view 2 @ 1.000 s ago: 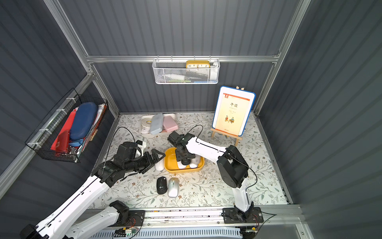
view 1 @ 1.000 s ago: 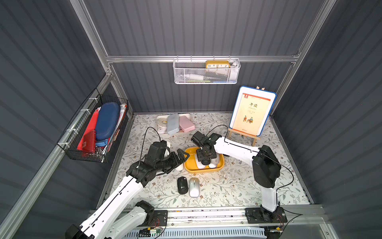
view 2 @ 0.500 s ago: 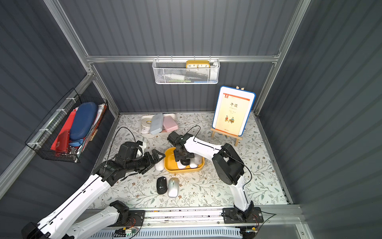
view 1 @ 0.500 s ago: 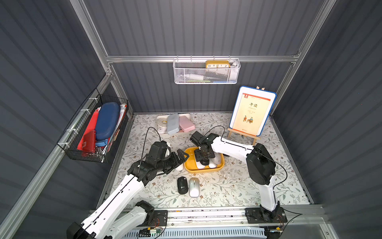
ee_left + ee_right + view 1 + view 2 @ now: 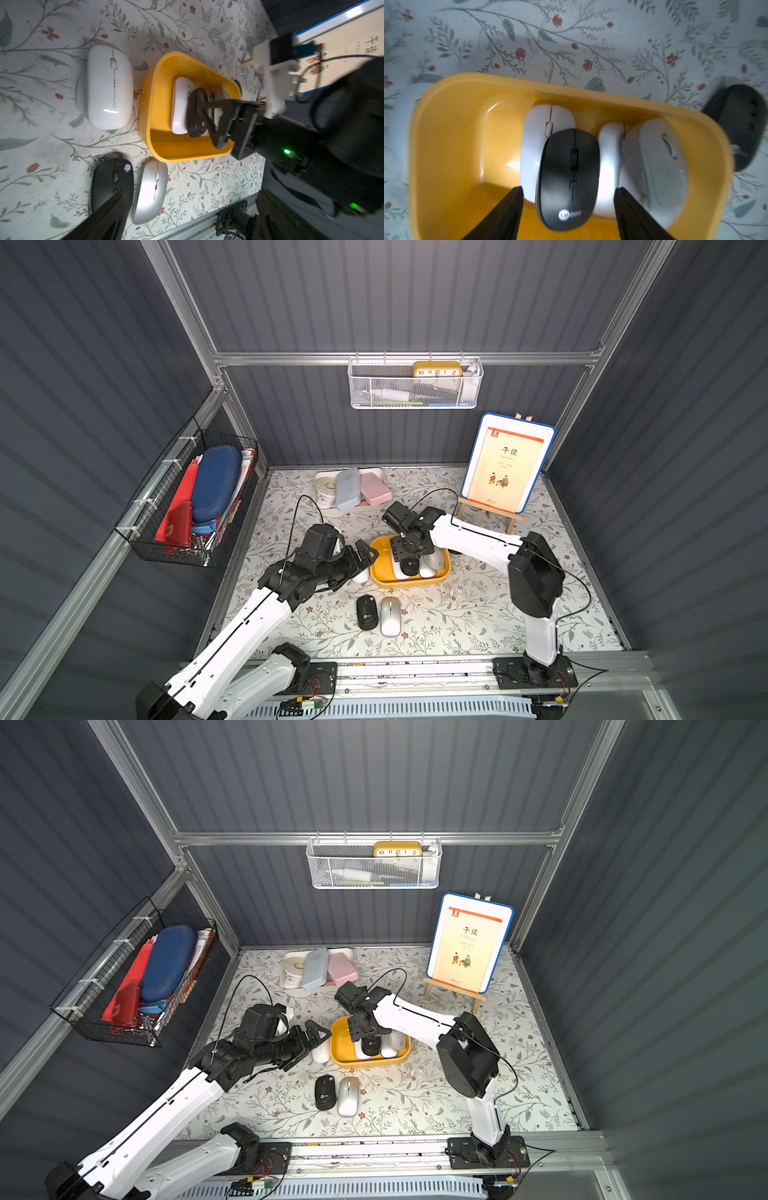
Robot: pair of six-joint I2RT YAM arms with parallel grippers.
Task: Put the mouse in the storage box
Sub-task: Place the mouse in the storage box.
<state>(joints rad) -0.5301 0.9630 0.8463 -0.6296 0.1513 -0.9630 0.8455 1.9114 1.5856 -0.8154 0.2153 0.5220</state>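
The yellow storage box (image 5: pixel 376 568) (image 5: pixel 338 1048) (image 5: pixel 446 124) sits mid-table. Inside it a black mouse (image 5: pixel 569 176) (image 5: pixel 409 566) (image 5: pixel 195 116) lies on top of white mice (image 5: pixel 542 128). My right gripper (image 5: pixel 568 190) (image 5: pixel 406 549) hangs over the box, open, one finger on each side of the black mouse with a gap at both. My left gripper (image 5: pixel 365 558) (image 5: pixel 316 1038) is open beside the box's left wall, above a white mouse (image 5: pixel 110 87) (image 5: pixel 360 574) lying on the table. Both left fingers show in the left wrist view.
A black mouse (image 5: pixel 366 612) and a silver mouse (image 5: pixel 390 616) lie side by side in front of the box. Another black mouse (image 5: pixel 737 124) lies just past its right end. A white tray (image 5: pixel 322 477) with cases stands at the back, and a book on an easel (image 5: pixel 505 466) at the back right.
The right gripper's jaws have parted and let go of the black mouse, which now rests in the box. The left arm has hardly moved.
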